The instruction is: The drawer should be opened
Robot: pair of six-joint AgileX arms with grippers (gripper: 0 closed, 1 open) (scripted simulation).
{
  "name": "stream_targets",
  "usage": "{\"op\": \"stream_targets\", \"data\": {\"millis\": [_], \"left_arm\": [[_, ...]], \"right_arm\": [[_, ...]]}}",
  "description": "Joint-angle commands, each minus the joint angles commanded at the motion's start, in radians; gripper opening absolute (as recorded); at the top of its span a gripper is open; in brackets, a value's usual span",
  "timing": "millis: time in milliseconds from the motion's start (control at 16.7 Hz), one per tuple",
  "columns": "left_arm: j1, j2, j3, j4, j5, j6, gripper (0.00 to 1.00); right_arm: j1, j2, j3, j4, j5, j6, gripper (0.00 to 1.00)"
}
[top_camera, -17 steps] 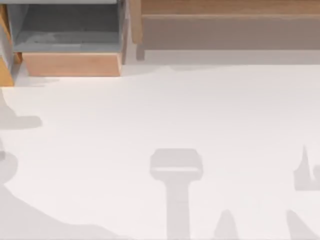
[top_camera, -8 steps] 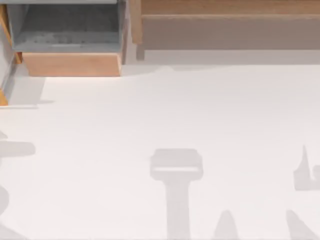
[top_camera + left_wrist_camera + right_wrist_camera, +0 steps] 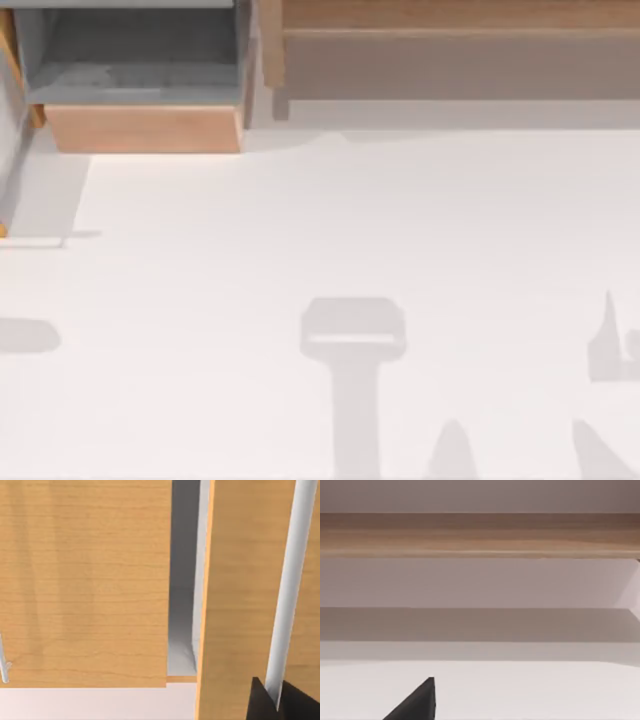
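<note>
In the left wrist view my left gripper [image 3: 277, 702] is shut on the white bar handle [image 3: 286, 595] of a light wood drawer front [image 3: 242, 590], one dark finger on each side of the bar. A grey gap [image 3: 182, 580] separates this front from a second wood front [image 3: 85, 580] beside it. In the top view the pulled drawer shows as a grey side [image 3: 45, 190] and an orange corner [image 3: 3, 231] at the far left edge. One dark fingertip [image 3: 417, 702] of my right gripper hangs over the white table, facing the cabinet.
Another drawer [image 3: 140, 128] stands open at the back left, its grey inside showing. A long wood shelf [image 3: 450, 50] runs along the back right. Arm shadows lie on the white table [image 3: 330, 220] at the front.
The wooden corner at the top view's left edge has slid toward the table's front, exposing more grey side. The left arm's shadow moved the same way. The right arm is still.
</note>
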Motion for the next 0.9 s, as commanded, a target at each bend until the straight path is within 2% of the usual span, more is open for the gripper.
{"op": "stream_targets", "data": {"millis": [180,420,900], "left_arm": [[0.046,-0.032,-0.077,0.045,0.044,0.004,0.0],[0.051,-0.035,-0.084,0.049,0.049,0.004,0.0],[0.051,-0.035,-0.084,0.049,0.049,0.004,0.6]], "right_arm": [[0.0,0.0,0.0,0.0,0.0,0.0,1.0],[0.0,0.0,0.0,0.0,0.0,0.0,1.0],[0.0,0.0,0.0,0.0,0.0,0.0,1.0]]}}
